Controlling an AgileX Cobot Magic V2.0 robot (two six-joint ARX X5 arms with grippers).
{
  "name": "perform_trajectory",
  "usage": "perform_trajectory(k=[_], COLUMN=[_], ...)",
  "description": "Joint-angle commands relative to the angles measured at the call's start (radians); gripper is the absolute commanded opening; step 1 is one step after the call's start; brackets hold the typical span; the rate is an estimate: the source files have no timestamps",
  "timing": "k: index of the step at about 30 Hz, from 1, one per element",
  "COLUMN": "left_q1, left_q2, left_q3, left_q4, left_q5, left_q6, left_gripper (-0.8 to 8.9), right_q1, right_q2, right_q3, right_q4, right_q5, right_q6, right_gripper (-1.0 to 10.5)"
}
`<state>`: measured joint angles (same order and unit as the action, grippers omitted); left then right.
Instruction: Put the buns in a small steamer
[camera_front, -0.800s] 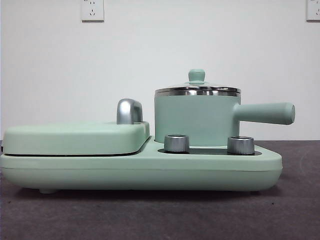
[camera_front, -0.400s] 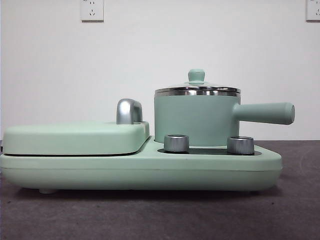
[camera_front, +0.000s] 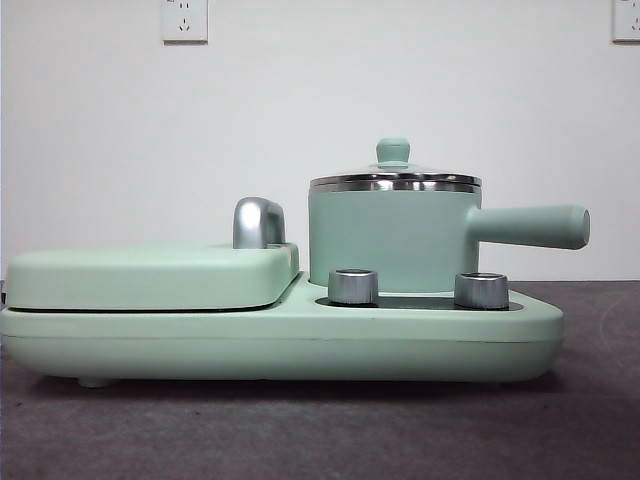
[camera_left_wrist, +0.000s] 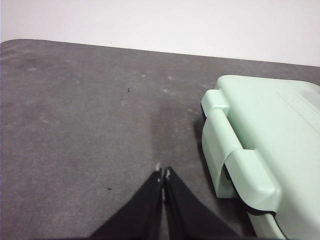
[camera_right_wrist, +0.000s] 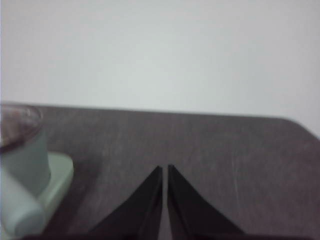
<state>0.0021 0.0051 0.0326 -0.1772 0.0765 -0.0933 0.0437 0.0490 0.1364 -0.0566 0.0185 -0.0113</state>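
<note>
The small steamer (camera_front: 392, 236), a mint-green pot with a steel rim, a glass lid with a green knob and a long side handle (camera_front: 530, 226), stands on the right half of a mint-green cooker base (camera_front: 280, 340). Its lid is on. The pot also shows in the right wrist view (camera_right_wrist: 20, 150). The buns are not in view. My left gripper (camera_left_wrist: 162, 174) is shut and empty above bare table beside the cooker. My right gripper (camera_right_wrist: 164, 170) is shut and empty above the table on the steamer's side. Neither arm shows in the front view.
A flat mint-green griddle lid (camera_front: 150, 275) with a chrome handle (camera_front: 258, 222) covers the base's left half; its hinge corner shows in the left wrist view (camera_left_wrist: 250, 150). Two steel knobs (camera_front: 353, 286) sit in front of the pot. Dark grey table (camera_front: 320, 430) lies around.
</note>
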Motion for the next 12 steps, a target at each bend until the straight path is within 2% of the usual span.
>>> perform_trajectory(k=[1,12], left_q1=[0.002,0.002], left_q2=[-0.002,-0.002], left_q3=[-0.019,-0.019], left_q4=[-0.008,-0.008], left_q5=[-0.002,-0.002], left_q6=[0.010,0.010], left_gripper=[0.07,0.07], right_q1=[-0.001,-0.001], right_q2=[-0.016,-0.045], right_q3=[-0.042,-0.125], right_q4=[0.003,-0.114], right_q5=[0.002,0.030], right_q6=[-0.005,0.032], right_gripper=[0.2,0.2])
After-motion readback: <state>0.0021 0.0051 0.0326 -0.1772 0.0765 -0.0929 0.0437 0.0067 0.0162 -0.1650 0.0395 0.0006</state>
